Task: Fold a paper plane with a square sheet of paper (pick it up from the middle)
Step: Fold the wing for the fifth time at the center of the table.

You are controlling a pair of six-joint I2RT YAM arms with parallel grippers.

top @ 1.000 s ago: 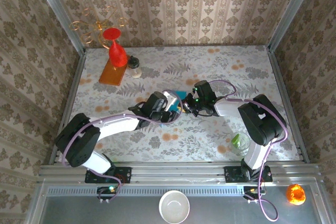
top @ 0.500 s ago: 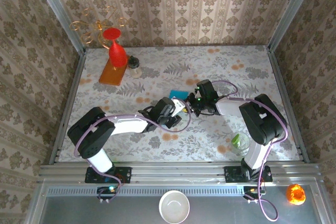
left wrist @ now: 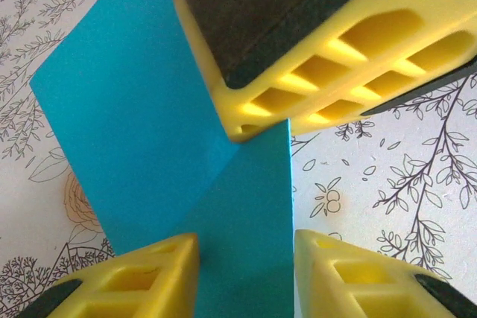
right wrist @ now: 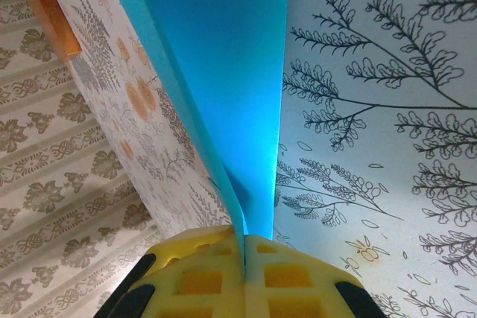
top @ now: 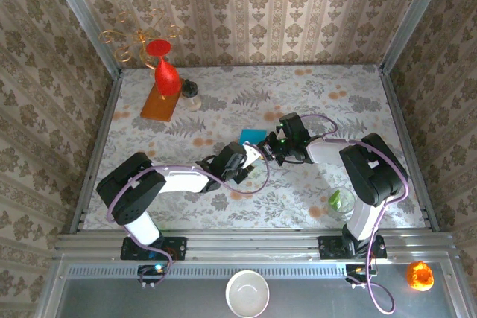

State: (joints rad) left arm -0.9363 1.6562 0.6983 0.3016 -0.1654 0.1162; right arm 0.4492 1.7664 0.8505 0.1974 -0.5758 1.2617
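Since a second ago the left arm has pulled its elbow in and the left gripper has come down a little at the teal-blue sheet of paper. We find the sheet well to the right of the orange board and nearer the arm bases than the board is, on the flowered table. The right gripper, further right of the board again, has its jaws pressed together on a raised fold of the sheet. From the left wrist we see the left gripper's yellow fingers a narrow way apart, with a strip of the sheet running between them; we cannot tell whether they touch it. One finger of the right gripper sits over the sheet just beyond them. A red vase stands on the board
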